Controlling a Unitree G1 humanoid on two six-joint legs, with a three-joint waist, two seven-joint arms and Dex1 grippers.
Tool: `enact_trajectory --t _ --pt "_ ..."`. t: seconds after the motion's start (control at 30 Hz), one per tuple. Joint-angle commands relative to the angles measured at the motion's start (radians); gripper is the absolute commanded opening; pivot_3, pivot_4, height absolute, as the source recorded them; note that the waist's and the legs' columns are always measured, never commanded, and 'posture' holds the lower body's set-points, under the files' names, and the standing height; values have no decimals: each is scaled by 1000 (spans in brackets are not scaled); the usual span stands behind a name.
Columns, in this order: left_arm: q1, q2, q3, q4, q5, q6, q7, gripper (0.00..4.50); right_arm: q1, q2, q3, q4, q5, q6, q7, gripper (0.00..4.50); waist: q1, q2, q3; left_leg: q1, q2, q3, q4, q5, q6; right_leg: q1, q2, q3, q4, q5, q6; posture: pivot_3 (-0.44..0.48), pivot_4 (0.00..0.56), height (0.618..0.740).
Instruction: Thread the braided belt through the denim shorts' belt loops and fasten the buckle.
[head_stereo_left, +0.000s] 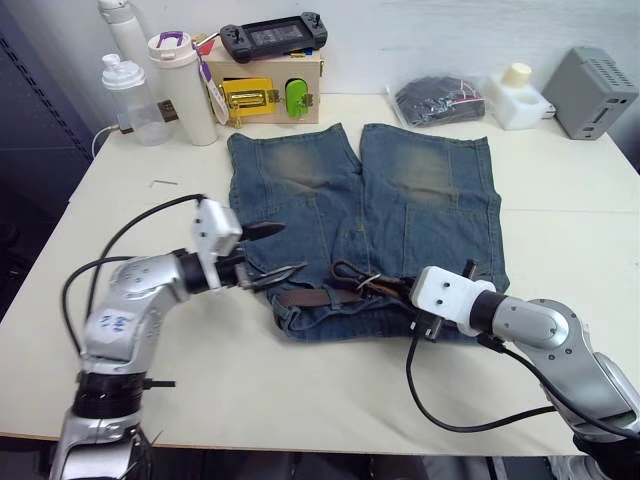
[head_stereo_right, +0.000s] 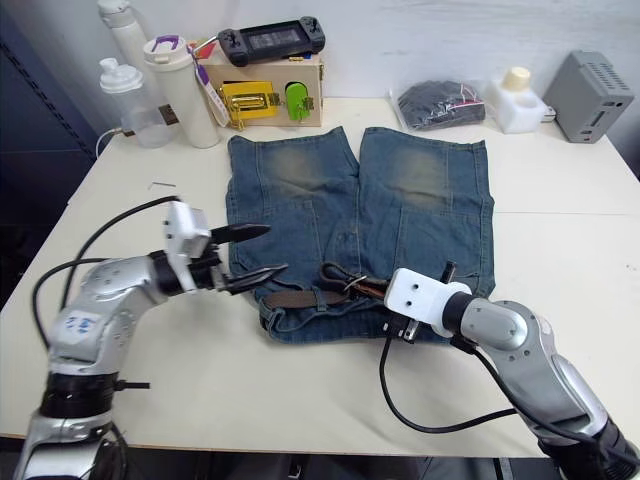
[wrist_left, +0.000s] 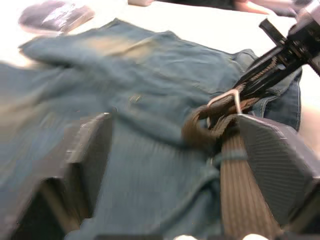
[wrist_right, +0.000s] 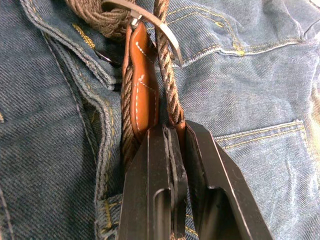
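Along table (head_stereo_left: 560, 230) far edge, from robot's left: clear bottle (head_stereo_left: 132, 98), tall white bottle (head_stereo_left: 122, 30), cream tumbler (head_stereo_left: 186, 88) with purple-trimmed lid. Beside tumbler, wooden box (head_stereo_left: 268, 88) bearing yellow latch (head_stereo_left: 247, 99) and green piece (head_stereo_left: 297, 96); black game console (head_stereo_left: 273, 39) on top. Further right: dark bundle in clear bag (head_stereo_left: 438, 100), white block (head_stereo_left: 518, 97), grey box (head_stereo_left: 594, 91). Small staple-like wire (head_stereo_left: 163, 183) near left edge.

Belt (head_stereo_left: 330, 296) on shorts' (head_stereo_left: 400, 200) waistband

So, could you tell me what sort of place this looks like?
Probably a lab or office test bench: a plain table against a wall, cluttered with a handheld game console, drink bottles and a grey box, with denim shorts laid out.
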Motion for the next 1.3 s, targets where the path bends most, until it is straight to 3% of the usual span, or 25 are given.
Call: enact_trajectory --t 0.03,0.17,0.23,0.53,0.7,0.87,1.03,1.3 --pt "22 8 -1 -76 -52 29 8 2306 -1 6 -12 -13 -10 -22 -13 0 4 0 0 0 -1 0 0 0 0 0 0 0 0 0 0 0 150 645" --pt "16 -6 -64 -85 -23 19 28 500 3 5 -16 -17 -9 -23 -15 0 10 0 0 0 -1 0 1 0 0 0 -1 0 0 0 0 0 150 645" --pt "11 -8 -117 -76 12 -3 32 73 8 3 -19 -20 -9 -24 -15 0 12 0 0 0 -1 1 1 0 0 0 -1 1 0 0 0 0 150 645" --pt "84 45 -362 62 275 -239 -38 73 81 -8 -75 -73 3 -17 -18 0 13 0 0 0 0 4 1 -1 2 0 -2 1 -1 0 -1 0 150 645" --pt "141 127 -445 142 431 -433 -63 73 225 -42 -217 -97 24 -52 4 0 15 2 -10 1 0 5 1 -2 3 0 -2 1 -1 0 -1 0 150 645" --pt "149 127 -445 165 437 -464 -59 73 379 -77 -404 -55 36 -192 47 0 15 6 -20 3 0 6 0 -3 5 3 -2 0 -4 -1 -1 0 150 645" --pt "140 119 -450 175 443 -482 -57 73 512 -109 -577 156 -38 -403 6 0 15 7 -26 4 0 7 0 -4 6 4 -2 1 -4 -1 -1 0 150 645" --pt "132 115 -453 182 447 -490 -47 73 545 -127 -611 341 -117 -576 -73 0 42 10 -29 3 -3 7 6 -5 9 5 -4 4 -3 -1 -1 0 150 645"
